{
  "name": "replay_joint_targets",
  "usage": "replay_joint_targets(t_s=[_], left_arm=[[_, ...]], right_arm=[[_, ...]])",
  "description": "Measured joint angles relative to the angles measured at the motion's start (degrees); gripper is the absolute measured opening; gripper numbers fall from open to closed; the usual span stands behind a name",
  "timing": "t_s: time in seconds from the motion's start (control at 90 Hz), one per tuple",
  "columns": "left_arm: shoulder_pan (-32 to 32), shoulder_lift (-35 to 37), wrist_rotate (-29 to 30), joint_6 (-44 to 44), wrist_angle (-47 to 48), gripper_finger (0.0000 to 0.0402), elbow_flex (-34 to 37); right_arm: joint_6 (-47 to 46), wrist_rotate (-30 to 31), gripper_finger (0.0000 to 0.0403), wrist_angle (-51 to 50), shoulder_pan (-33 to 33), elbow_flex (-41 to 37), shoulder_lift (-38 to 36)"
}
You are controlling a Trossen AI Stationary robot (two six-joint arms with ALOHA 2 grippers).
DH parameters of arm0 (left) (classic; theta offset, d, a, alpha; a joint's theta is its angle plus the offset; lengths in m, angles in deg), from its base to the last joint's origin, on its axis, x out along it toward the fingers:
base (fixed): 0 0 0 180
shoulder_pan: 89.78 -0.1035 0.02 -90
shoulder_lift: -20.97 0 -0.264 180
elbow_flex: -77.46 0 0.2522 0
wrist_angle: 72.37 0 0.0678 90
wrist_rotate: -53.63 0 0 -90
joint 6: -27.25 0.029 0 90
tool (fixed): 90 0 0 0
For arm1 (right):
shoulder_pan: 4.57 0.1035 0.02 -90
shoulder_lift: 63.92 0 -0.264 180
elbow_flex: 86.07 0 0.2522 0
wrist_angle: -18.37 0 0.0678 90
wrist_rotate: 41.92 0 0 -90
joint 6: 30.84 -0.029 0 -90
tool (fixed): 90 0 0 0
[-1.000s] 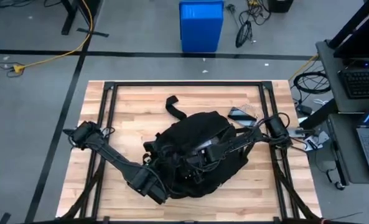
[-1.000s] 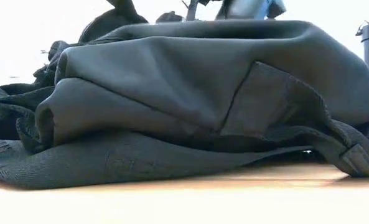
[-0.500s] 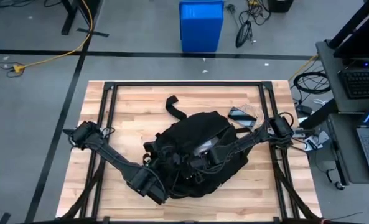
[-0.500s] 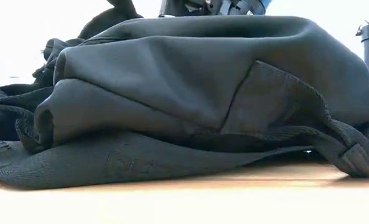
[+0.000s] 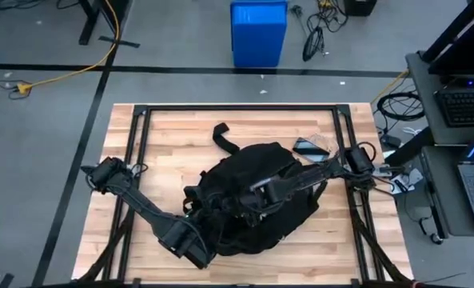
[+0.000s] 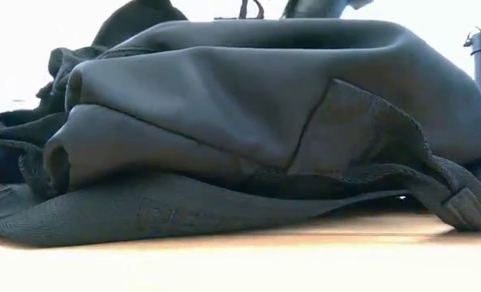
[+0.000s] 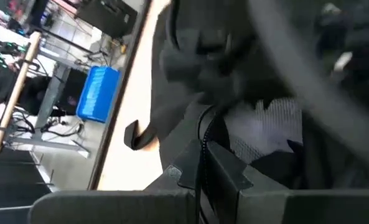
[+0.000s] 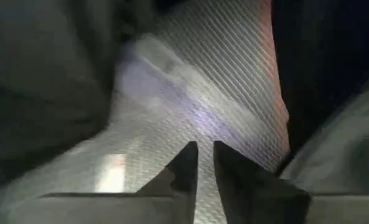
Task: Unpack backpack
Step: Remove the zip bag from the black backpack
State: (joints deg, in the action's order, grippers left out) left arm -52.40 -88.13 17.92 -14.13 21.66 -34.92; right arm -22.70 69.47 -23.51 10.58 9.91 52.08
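The large black backpack [image 5: 252, 200] lies slumped on its side in the middle of the wooden table and fills the low view [image 6: 248, 130]. My right gripper [image 8: 204, 163] reaches in from the table's right and is sunk in the backpack's opening, fingers shut, above a silvery woven surface [image 8: 196, 93] with nothing between them. My left gripper [image 7: 206, 171] sits at the backpack's near-left edge [image 5: 209, 232], shut on black fabric. My left gripper holds the backpack at its near-left edge, where a thin black cord [image 7: 203, 134] runs down between the two fingers. It comes level from the table's left. The gripper's own body hides how much fabric is in the hold. The backpack rests on the table.
A small dark item in clear plastic [image 5: 311, 148] lies on the table just behind the backpack's right side. A black strap [image 5: 221, 134] trails toward the far edge. A black metal frame [image 5: 237, 108] runs round the tabletop. On the floor beyond stands a blue bin [image 5: 258, 32].
My right gripper has moved inside the backpack's opening, a little toward the table's far edge and left. The backpack's upper left folds have risen slightly; the rest of it has stayed put.
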Motion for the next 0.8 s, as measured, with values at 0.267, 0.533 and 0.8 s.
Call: replay_joint_targets(t_s=[0.267, 0.533, 0.8], left_arm=[[0.2, 0.5, 1.6, -0.2, -0.2, 0.0008, -0.7], [-0.8, 0.6, 2.3, -0.3, -0.5, 0.0008, -0.7], [-0.6, 0.6, 1.8, -0.3, -0.7, 0.0007, -0.7]], right_arm=[[5.4, 7.4, 0.0106, 8.9, -4.1, -0.1, 2.0], [12.4, 2.8, 0.0127, 23.2, -8.3, -0.1, 2.0], [3.2, -11.5, 0.0157, 12.3, -13.5, 0.0, 1.9]])
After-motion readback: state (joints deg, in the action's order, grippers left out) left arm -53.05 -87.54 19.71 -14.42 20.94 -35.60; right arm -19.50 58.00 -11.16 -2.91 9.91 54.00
